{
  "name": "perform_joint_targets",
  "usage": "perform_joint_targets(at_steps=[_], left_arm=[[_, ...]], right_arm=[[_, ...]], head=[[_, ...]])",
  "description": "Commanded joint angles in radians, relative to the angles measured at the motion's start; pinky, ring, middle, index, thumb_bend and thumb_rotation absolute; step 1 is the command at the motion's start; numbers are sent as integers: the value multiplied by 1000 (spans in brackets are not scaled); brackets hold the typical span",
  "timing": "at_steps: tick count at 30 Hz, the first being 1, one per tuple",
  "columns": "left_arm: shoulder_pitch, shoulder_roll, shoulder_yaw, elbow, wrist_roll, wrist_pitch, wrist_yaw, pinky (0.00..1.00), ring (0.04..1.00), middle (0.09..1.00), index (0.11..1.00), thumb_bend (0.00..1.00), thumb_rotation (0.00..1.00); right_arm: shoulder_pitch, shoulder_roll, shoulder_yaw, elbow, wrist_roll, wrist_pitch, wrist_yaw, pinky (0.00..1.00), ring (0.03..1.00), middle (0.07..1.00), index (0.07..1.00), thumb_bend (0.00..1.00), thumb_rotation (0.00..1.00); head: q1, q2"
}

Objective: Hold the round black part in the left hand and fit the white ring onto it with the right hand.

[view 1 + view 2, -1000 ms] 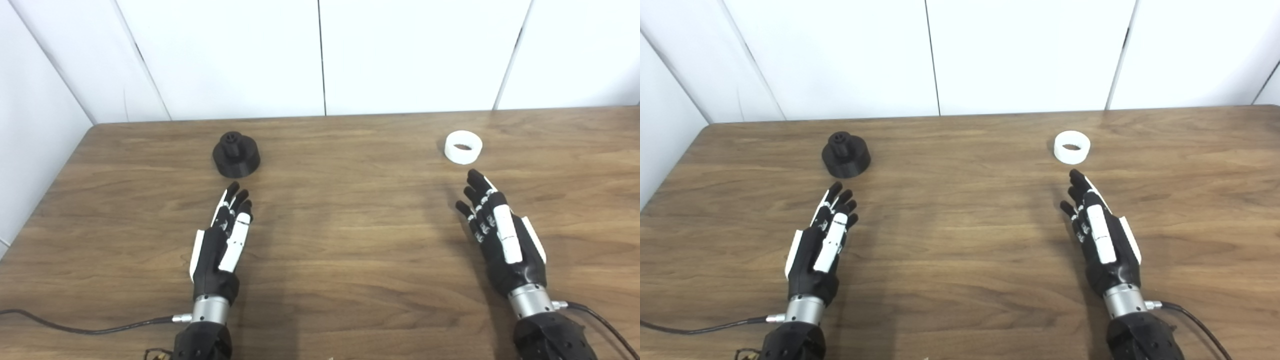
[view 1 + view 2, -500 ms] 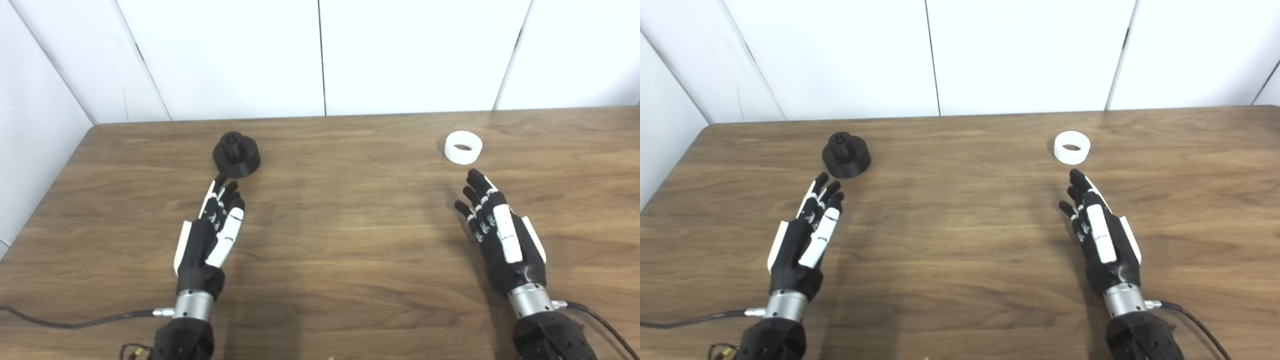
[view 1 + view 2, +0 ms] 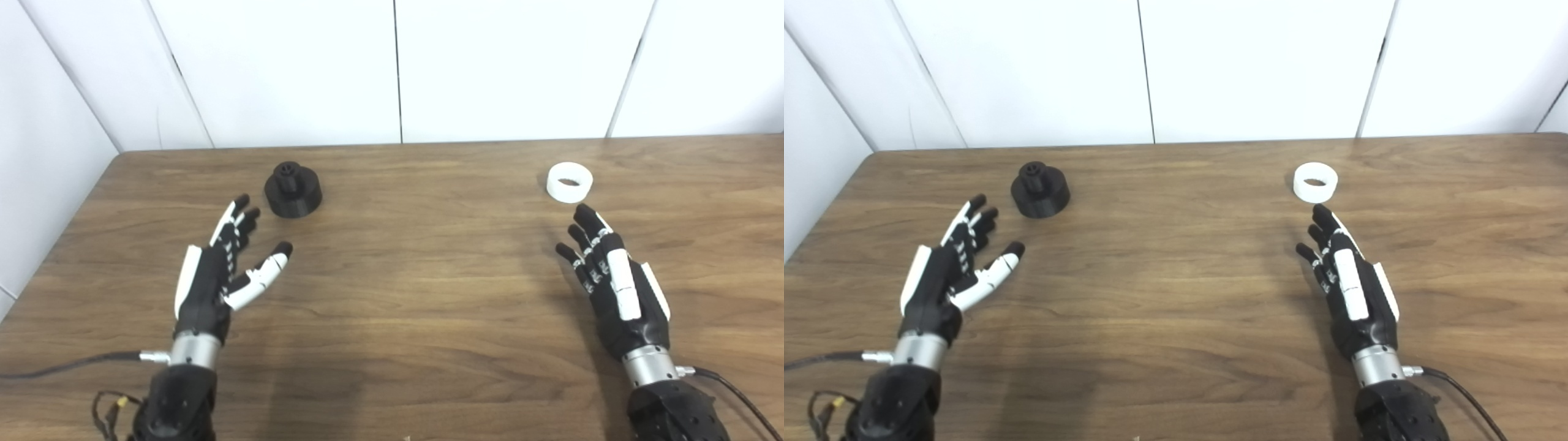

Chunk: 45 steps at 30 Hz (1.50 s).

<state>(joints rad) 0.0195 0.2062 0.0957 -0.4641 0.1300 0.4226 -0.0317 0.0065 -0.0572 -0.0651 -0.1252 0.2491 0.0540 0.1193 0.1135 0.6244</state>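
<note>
Across my feed runs a brown wood-grain surface [image 3: 404, 294] backed by white wall panels [image 3: 275, 67] with dark seams; a further white panel closes off the left side. I count one round black part [image 3: 293, 191], one white ring [image 3: 569, 181], and two hands; a dark cable [image 3: 61, 367] trails from the left wrist and another cable [image 3: 744, 401] from the right.

The round black part sits upright on the far left of the surface, its small hub pointing up; the white ring lies flat on the far right, well apart from it; neither is touched.

My left hand [image 3: 220, 275] holds nothing; its fingers [image 3: 236, 220] are spread, the tips just short of the black part and to its left, thumb splayed out toward the middle. My right hand [image 3: 612, 282] holds nothing either; its fingers [image 3: 588, 229] are extended and slightly parted, tips just below the ring.

Against half a second ago, the left hand has swung out leftward and its thumb has opened wide; the right hand has not shifted; both parts lie where they were.
</note>
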Motion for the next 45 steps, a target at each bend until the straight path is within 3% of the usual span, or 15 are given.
perform_joint_targets(at_steps=[1,5,12,15,26,30,37,39,45], left_arm=[[-54,50,5,-9,42,10,-6,890,918,934,969,636,205],[-88,92,6,9,65,40,-23,865,910,927,970,680,153],[-154,187,-26,70,166,45,-78,917,924,941,966,709,154],[-181,218,-44,102,207,45,-102,891,926,943,965,723,144],[-278,334,-147,250,368,4,-128,783,917,945,926,796,232],[-310,361,-175,323,410,-41,-118,773,923,950,909,818,240],[-358,395,-213,430,481,-106,-107,847,939,936,893,851,236],[-369,402,-222,455,500,-125,-103,908,940,931,888,858,247],[-422,430,-261,526,578,-153,-117,933,949,929,891,849,293]], right_arm=[[5,17,8,38,11,-51,17,877,960,952,900,600,801],[9,19,9,44,7,-60,14,870,954,947,896,602,806],[15,16,7,72,14,-81,22,860,942,932,880,618,803],[17,13,6,84,23,-94,31,856,945,934,879,619,798],[25,5,6,108,26,-124,37,836,938,934,879,638,791],[29,5,10,111,14,-134,32,829,938,937,882,640,802],[34,6,12,112,-4,-144,20,823,935,932,880,644,810],[35,7,11,115,-8,-146,17,825,940,934,880,650,814],[40,13,11,121,-6,-152,18,823,939,933,880,649,806]], head=[[2,-2],[6,-12],[16,-40],[18,-53],[23,-72],[20,-74],[13,-81],[12,-84],[5,-92]])
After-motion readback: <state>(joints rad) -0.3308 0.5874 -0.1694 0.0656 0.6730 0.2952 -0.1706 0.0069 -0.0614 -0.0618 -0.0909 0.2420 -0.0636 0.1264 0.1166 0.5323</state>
